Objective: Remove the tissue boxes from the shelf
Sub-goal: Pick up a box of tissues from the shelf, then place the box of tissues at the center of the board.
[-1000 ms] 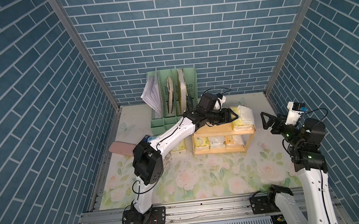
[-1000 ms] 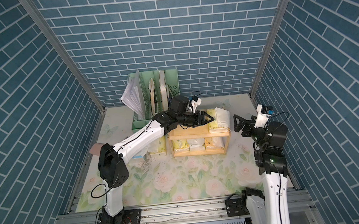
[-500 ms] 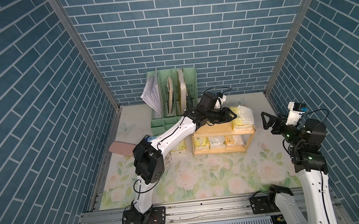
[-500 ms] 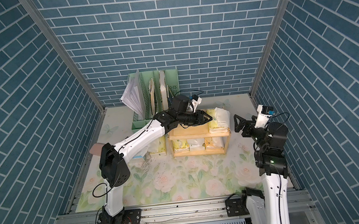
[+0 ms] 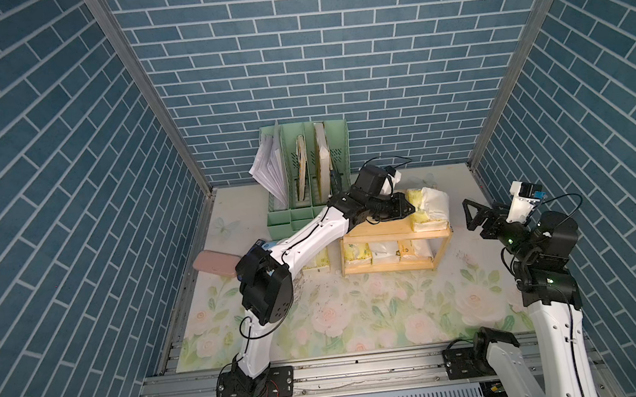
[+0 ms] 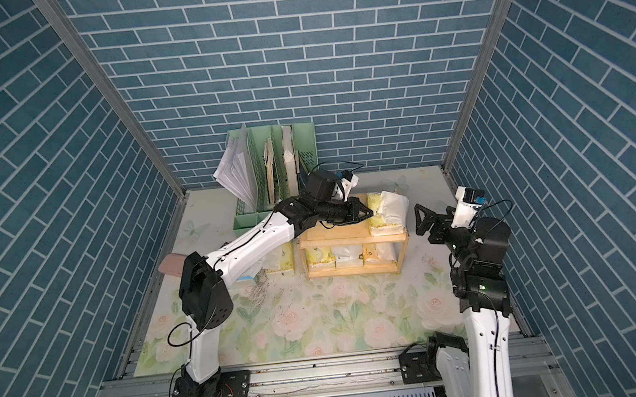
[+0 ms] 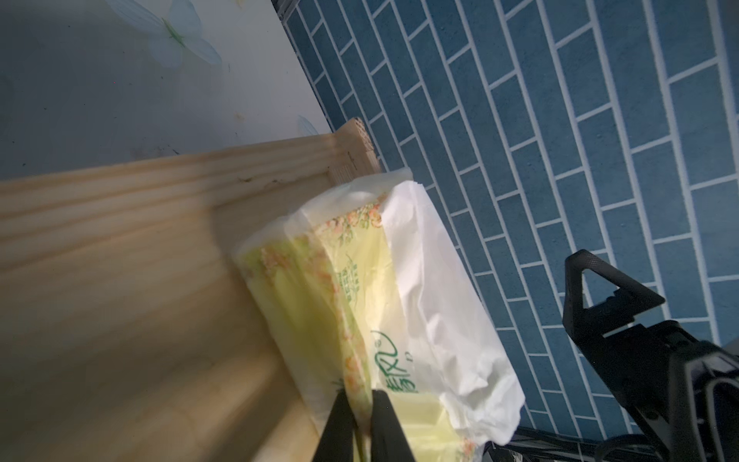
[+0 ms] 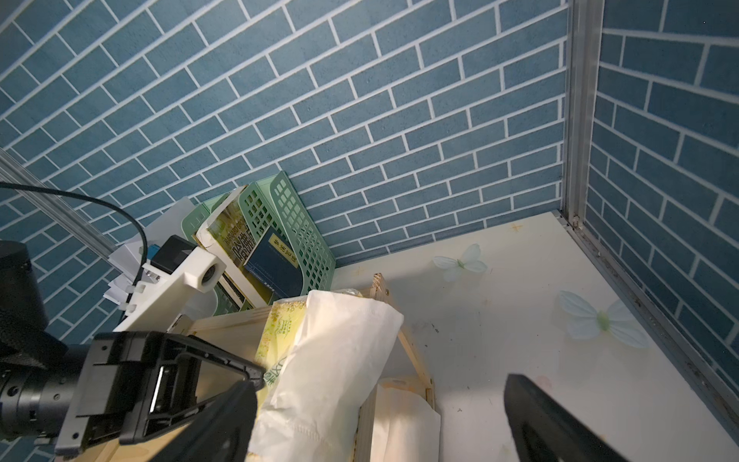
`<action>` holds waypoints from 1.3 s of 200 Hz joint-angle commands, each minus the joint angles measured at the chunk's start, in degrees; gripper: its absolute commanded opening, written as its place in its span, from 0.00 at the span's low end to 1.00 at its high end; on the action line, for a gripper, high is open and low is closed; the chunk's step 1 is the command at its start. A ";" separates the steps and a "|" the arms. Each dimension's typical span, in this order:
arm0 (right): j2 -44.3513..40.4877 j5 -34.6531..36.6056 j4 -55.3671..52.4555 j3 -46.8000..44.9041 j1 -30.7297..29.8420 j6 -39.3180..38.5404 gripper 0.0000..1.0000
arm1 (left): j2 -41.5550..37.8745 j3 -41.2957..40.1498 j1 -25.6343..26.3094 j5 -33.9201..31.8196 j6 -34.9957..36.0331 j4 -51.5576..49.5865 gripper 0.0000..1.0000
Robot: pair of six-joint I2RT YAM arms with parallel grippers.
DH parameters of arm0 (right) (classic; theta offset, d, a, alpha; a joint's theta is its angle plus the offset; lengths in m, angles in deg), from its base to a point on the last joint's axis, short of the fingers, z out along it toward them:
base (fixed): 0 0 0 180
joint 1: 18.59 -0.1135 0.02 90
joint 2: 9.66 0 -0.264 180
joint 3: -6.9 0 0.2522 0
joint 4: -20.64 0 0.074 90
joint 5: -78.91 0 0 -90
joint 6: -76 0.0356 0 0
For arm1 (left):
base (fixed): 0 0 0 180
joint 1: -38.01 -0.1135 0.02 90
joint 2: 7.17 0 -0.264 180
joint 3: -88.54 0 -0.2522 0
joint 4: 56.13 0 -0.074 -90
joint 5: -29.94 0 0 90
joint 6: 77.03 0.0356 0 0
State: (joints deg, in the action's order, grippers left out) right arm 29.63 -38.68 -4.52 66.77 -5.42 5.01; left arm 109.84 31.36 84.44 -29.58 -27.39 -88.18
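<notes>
The wooden shelf [image 5: 375, 229] [image 6: 331, 232] stands mid-table. One pale yellow tissue box [image 5: 431, 209] [image 6: 389, 209] [image 7: 320, 288] [image 8: 320, 360], with white tissue bulging out, lies on the right end of its top board. My left gripper [image 5: 411, 209] [image 6: 368, 213] [image 7: 362, 404] is shut on a fold of this pack's wrapper. Three more packs [image 5: 385, 252] [image 6: 338, 259] fill the lower tier. My right gripper [image 5: 469, 213] [image 6: 420, 219] [image 8: 378, 382] hangs open just right of the shelf, apart from it. Another pale yellow pack [image 5: 317, 261] lies on the mat left of the shelf.
A mint-green file organizer [image 5: 306, 176] with papers and books stands at the back wall, behind my left arm. A pink flat case [image 5: 214, 263] lies at the left table edge. A blue-white pack [image 6: 246, 280] shows under my left arm. Brick walls close three sides.
My left gripper's jaws have closed onto the wrapper of the top pack. The left arm has barely shifted; the right arm has not moved.
</notes>
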 commanded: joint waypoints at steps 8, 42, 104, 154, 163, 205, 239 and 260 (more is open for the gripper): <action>-0.91 0.53 -0.03 1.55 -0.16 -1.90 1.00 | -2.51 0.19 -0.03 -1.52 1.83 -0.37 0.07; -1.01 0.26 0.14 1.23 -0.11 -1.72 1.00 | -6.57 -2.29 -0.59 -1.58 2.72 -0.01 0.02; -1.67 0.44 0.24 0.49 -0.12 -1.62 1.00 | -16.96 -7.45 -2.46 -2.86 5.22 -3.30 0.00; -1.70 0.26 1.29 -0.56 -0.20 -0.95 1.00 | -28.60 -14.86 -5.81 -4.04 6.86 -9.89 0.00; -1.60 0.25 1.64 -0.70 -0.18 -0.83 1.00 | -31.26 -17.17 -6.62 -3.52 7.24 -10.93 0.00; -0.41 0.26 2.43 -0.75 -0.12 -0.48 1.00 | -44.61 -28.00 -11.87 0.58 7.36 -16.27 0.00; 0.89 -0.01 3.31 -0.35 -0.14 0.16 1.00 | -52.85 -32.55 -16.87 2.73 8.55 -21.71 0.00; 1.01 0.47 3.35 -0.43 -0.16 -0.06 1.00 | -55.69 -33.76 -18.99 0.55 11.09 -28.20 0.00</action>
State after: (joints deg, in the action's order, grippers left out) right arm 30.65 -38.68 -3.10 66.62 -5.42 5.14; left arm 56.90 -1.03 67.41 -28.90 -19.91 -108.72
